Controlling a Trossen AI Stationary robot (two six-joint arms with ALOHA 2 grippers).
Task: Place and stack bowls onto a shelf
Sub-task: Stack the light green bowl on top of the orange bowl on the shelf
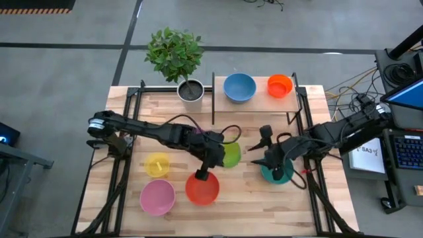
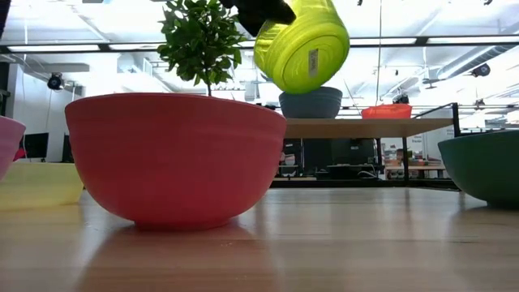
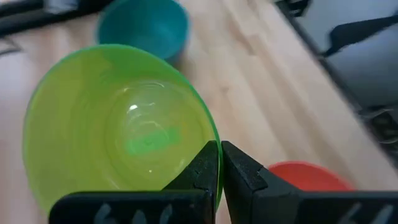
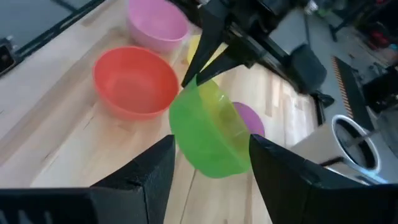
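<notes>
Bowls: eight seen in all. High view shows the blue bowl and the orange bowl side by side on the shelf at the far edge of the bench, both upright and empty. Yellow bowl, pink bowl and red bowl sit near-left to near-centre on the bench, open side up, empty. Teal bowl sits right of centre, partly under the right arm.

Lime green bowl is off the bench, at bench centre. Left gripper is pinched shut on its rim; the left wrist view shows the two fingers clamped on the translucent wall, the inside of the bowl empty. Low view alone shows it is airborne and tilted, its base with a small label facing the camera, hanging in front of the shelf above the red bowl's rim level.

Right wrist view best shows the purple bowl, on the bench behind the green one and mostly hidden by it. Right gripper stands part open, holding nothing, beside the teal bowl and facing the lifted green bowl.

Potted plant stands at the far edge, left of the shelf.
</notes>
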